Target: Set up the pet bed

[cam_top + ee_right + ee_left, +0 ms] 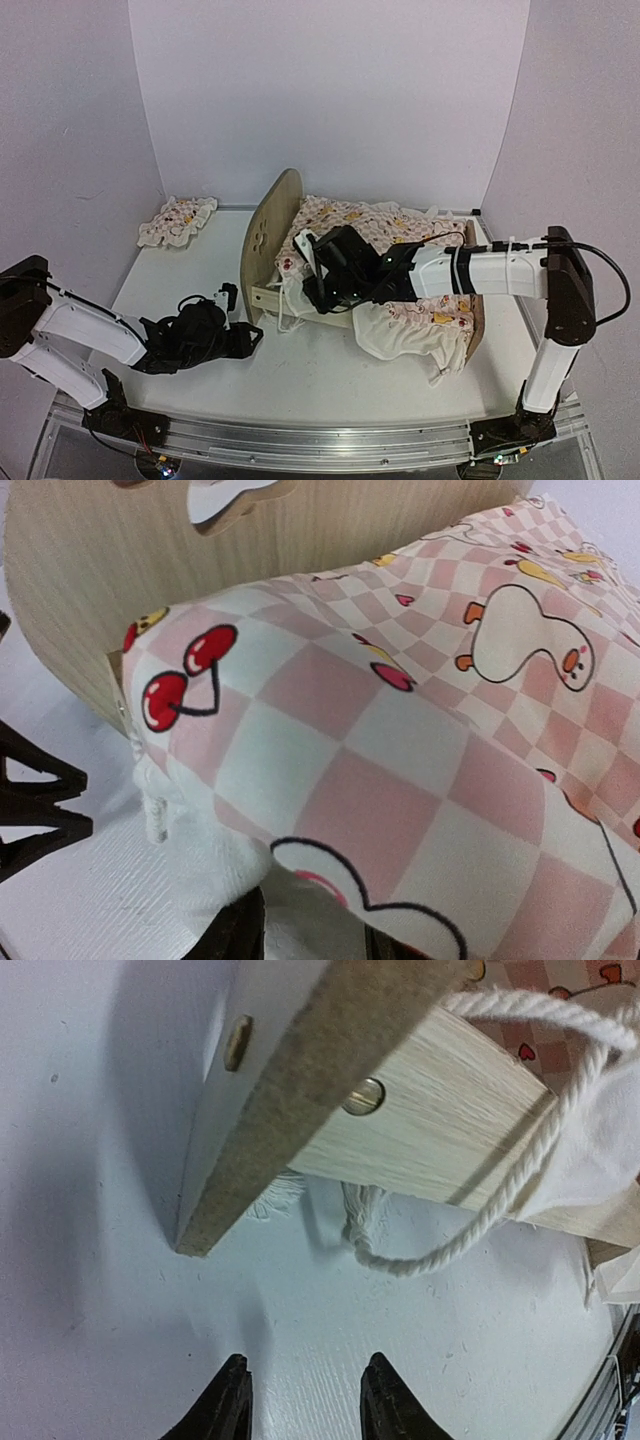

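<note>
The pet bed stands mid-table, its plywood headboard (268,232) on the left. The pink checkered duck-print cover (400,235) lies over it and hangs off the front right; the striped base is hidden. My right gripper (308,282) is at the bed's front left corner. In the right wrist view the cover (400,740) drapes over the gripper (315,942), whose jaws stand apart with the cloth's edge between them, in front of the headboard (120,570). My left gripper (250,336) rests low on the table, open and empty (305,1400), just short of the headboard's foot (215,1225).
A small matching ruffled pillow (178,220) lies at the back left. A white cord (500,1200) loops down from the cover past the bed's side rail (440,1110) onto the table. White walls close in the back and sides.
</note>
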`<action>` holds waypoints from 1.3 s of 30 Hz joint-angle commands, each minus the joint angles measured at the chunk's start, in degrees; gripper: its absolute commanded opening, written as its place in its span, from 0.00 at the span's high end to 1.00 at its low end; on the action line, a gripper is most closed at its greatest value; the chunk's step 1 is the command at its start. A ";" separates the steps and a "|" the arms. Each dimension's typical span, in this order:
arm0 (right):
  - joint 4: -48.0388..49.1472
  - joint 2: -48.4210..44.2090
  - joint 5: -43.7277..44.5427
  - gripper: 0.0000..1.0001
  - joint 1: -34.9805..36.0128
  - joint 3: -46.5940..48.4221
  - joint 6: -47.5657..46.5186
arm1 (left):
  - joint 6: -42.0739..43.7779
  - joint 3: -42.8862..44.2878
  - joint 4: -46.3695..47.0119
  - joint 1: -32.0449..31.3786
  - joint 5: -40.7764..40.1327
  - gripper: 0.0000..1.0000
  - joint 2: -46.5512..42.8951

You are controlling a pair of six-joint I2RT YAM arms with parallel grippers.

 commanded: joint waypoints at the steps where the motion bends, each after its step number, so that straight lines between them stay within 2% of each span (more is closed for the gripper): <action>1: -3.93 1.10 -9.30 0.59 0.21 5.90 1.49 | -3.33 2.22 3.20 -0.08 -3.60 0.61 0.33; 6: -12.70 -0.22 -16.43 0.47 2.55 9.18 8.38 | -5.02 0.98 3.20 1.03 -1.05 0.61 -1.37; 11: -12.25 -5.61 -25.76 0.28 5.13 5.41 9.81 | -3.45 -1.28 3.20 2.15 0.44 0.63 -6.28; 14: -9.89 -6.58 -25.79 0.22 5.71 6.08 7.28 | -2.78 -2.72 3.21 2.78 0.85 0.62 -9.20; 18: -6.38 -6.97 -17.31 0.15 7.42 6.00 -7.31 | -2.35 -3.96 3.12 3.13 1.96 0.61 -12.13; 22: 1.80 -6.07 3.35 0.10 12.04 0.33 -33.76 | -2.04 -5.47 3.16 3.33 2.39 0.61 -15.08; 25: 6.25 -2.79 13.18 0.11 12.17 -1.72 -46.61 | -1.83 -6.95 3.12 3.49 2.12 0.60 -17.51; 28: 9.09 -0.21 17.84 0.12 12.28 -1.81 -52.61 | -1.74 -8.20 3.13 3.66 1.95 0.60 -19.59; 34: 19.84 4.75 24.00 0.19 12.00 -4.54 -58.14 | -0.82 -9.49 3.12 4.51 2.13 0.59 -22.80; 39: 20.54 5.14 22.78 0.30 12.07 -4.58 -57.82 | -0.77 -10.50 3.03 5.05 2.86 0.57 -24.97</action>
